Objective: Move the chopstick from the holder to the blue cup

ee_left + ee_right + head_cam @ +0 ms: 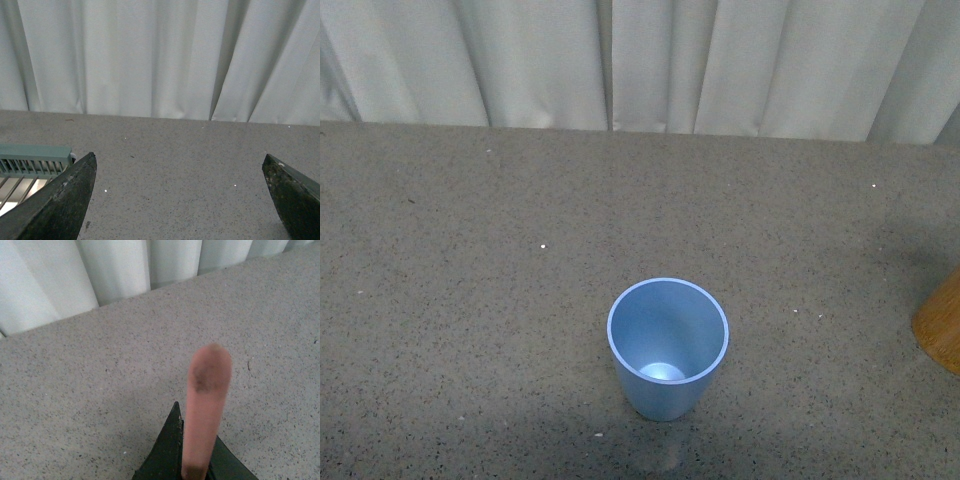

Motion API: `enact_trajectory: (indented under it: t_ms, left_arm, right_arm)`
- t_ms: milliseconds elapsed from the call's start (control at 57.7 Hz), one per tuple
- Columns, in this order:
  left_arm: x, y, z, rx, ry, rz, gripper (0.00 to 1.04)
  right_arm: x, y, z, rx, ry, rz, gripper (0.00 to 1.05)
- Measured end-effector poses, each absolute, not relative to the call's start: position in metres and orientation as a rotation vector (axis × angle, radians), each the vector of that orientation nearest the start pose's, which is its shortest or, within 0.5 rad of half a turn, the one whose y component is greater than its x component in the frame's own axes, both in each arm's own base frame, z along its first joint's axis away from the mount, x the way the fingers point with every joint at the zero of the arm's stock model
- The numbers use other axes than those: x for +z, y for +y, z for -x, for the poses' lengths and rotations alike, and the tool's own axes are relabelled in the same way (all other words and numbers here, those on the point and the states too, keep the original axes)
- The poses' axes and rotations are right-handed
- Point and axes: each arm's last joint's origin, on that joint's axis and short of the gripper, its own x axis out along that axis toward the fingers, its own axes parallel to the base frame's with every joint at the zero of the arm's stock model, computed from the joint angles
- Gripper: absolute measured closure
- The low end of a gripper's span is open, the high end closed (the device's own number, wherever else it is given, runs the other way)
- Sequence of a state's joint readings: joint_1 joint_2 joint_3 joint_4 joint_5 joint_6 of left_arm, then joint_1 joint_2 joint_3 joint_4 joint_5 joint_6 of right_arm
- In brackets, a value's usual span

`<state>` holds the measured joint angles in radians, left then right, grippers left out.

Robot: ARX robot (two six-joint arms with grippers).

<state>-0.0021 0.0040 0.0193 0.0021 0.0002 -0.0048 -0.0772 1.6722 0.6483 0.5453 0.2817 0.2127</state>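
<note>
The blue cup [667, 347] stands upright and empty near the front middle of the speckled grey table. A sliver of the tan wooden holder [941, 325] shows at the right edge of the front view. Neither arm appears in that view. In the right wrist view my right gripper [194, 467] is shut on the salmon-pink chopstick [205, 400], which sticks out from between the dark fingers over bare tabletop. In the left wrist view my left gripper [180, 200] is open, its dark fingers [60, 200] wide apart with only table between them.
White curtains [640, 60] hang along the table's far edge. A pale green slatted rack [30, 162] sits beside the left gripper in the left wrist view.
</note>
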Motion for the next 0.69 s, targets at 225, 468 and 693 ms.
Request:
enact_trajectory:
  t_ms: [225,468,693]
  left_arm:
    - [0.170,0.000,-0.097,-0.002,-0.017,0.005,0.07]
    - [0.170,0.000,-0.097,-0.002,-0.017,0.005,0.07]
    - [0.170,0.000,-0.097,-0.002,-0.017,0.005,0.07]
  right_arm:
    - [0.165,-0.030,-0.305,-0.384,0.369,-0.195,1.04]
    - [0.202,-0.027,-0.293,-0.348,0.252,-0.247,1.04]
    - [0.237,-0.022,-0.273,-0.299,0.136,-0.300,1.04]
